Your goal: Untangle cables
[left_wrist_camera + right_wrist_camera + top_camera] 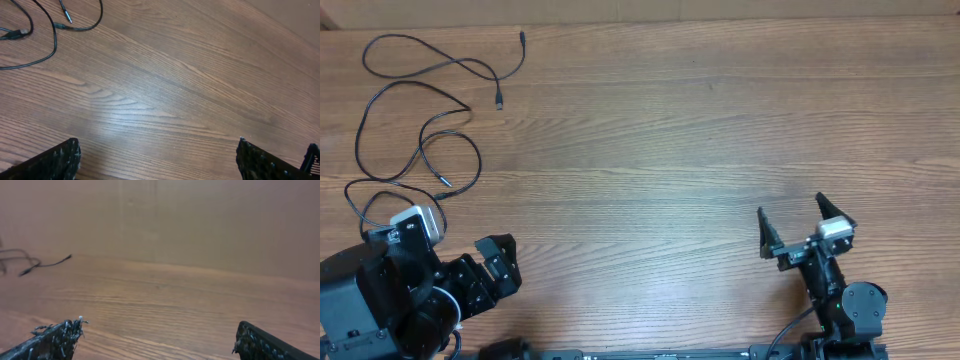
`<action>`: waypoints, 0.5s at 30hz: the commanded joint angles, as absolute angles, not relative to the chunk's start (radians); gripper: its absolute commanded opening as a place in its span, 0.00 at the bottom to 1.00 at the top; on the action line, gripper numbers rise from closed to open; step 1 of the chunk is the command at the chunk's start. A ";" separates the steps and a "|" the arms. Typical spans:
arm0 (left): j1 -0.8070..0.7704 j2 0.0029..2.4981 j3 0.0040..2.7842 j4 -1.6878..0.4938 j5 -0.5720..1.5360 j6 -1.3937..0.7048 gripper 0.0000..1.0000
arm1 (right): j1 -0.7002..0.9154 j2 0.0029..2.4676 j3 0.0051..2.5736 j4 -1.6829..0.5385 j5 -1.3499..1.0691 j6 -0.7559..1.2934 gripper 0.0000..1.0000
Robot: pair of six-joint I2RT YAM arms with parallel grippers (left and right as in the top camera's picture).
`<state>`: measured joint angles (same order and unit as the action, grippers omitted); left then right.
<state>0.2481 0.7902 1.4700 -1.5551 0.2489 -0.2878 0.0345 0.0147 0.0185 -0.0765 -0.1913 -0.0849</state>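
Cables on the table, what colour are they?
The cables are plain black, with no pattern; they show best in the overhead view.

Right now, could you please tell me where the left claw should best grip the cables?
On the cables, probably the free plug end, from above with the left claw: it lies flat on the table, clear of where they cross.

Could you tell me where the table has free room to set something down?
The table is bare across its middle and right side, from the cables over to the right gripper, and between both grippers. The left side is crowded: cable loops run from near the far edge down to the left gripper.
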 commanded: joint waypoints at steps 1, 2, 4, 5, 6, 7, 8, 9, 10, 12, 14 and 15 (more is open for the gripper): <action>0.242 0.790 1.467 -1.552 0.236 -0.276 1.00 | 0.040 0.002 0.008 -0.077 -0.123 -0.017 1.00; 0.242 0.790 1.467 -1.552 0.236 -0.276 1.00 | 0.040 0.002 0.008 -0.077 -0.122 -0.006 1.00; 0.242 0.790 1.467 -1.552 0.236 -0.276 1.00 | 0.039 0.002 0.008 -0.078 -0.119 0.019 1.00; 0.242 0.790 1.467 -1.552 0.236 -0.276 1.00 | 0.039 0.002 0.008 -0.079 -0.112 0.033 1.00; 0.242 0.790 1.467 -1.552 0.236 -0.276 1.00 | 0.039 0.002 0.008 -0.080 -0.104 0.044 1.00; 0.242 0.790 1.467 -1.552 0.236 -0.276 1.00 | 0.039 0.002 0.009 -0.081 -0.094 0.051 1.00; 0.242 0.790 1.467 -1.552 0.236 -0.276 1.00 | 0.039 0.002 0.009 -0.083 -0.088 0.053 1.00; 0.242 0.790 1.467 -1.552 0.236 -0.276 1.00 | 0.039 0.002 0.009 -0.084 -0.080 0.052 1.00; 0.242 0.790 1.467 -1.552 0.236 -0.276 1.00 | 0.039 0.002 0.009 -0.084 -0.073 0.053 1.00; 0.242 0.790 1.467 -1.552 0.236 -0.276 1.00 | 0.038 0.002 0.009 -0.085 -0.060 0.053 1.00; 0.242 0.790 1.467 -1.552 0.236 -0.276 1.00 | 0.037 0.002 0.009 -0.088 -0.031 0.052 1.00; 0.242 0.790 1.467 -1.552 0.236 -0.276 1.00 | 0.035 0.002 0.009 -0.089 -0.017 0.051 1.00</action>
